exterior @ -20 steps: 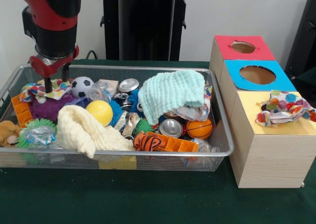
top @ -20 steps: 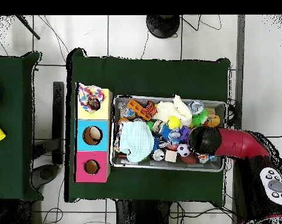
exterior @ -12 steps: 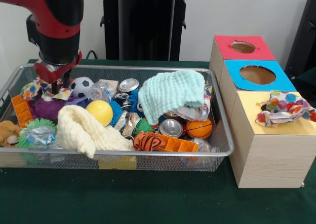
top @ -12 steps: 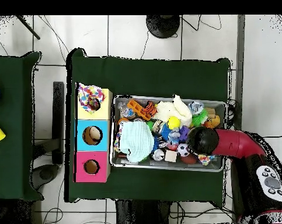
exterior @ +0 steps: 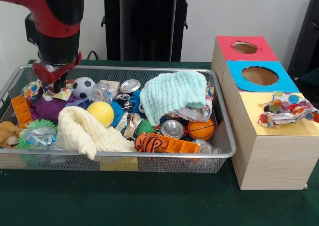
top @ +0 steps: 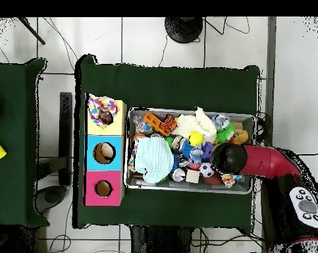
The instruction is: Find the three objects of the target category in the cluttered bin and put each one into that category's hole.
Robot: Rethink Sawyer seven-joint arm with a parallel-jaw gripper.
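Observation:
My gripper (exterior: 56,82) hangs over the left end of the wire bin (exterior: 149,157), shut on a polka-dot cloth (exterior: 46,90) that droops around its fingertips just above a purple spiky toy (exterior: 47,108). From above, the gripper (top: 228,159) hides the grasp and only a corner of the cloth (top: 229,178) shows. A mint cloth (exterior: 172,94) and a cream cloth (exterior: 84,129) lie on the clutter. A second polka-dot cloth (exterior: 286,109) is bunched over the hole of the yellow box (exterior: 271,136).
Beside the bin stand the blue box (exterior: 259,75) and red box (exterior: 245,48), both with open holes. The bin also holds a soccer ball (exterior: 82,86), a yellow ball (exterior: 100,113), a mini basketball (exterior: 201,130), crushed cans and orange blocks.
The gripper went down a little and closed on the polka-dot cloth at the bin's left end.

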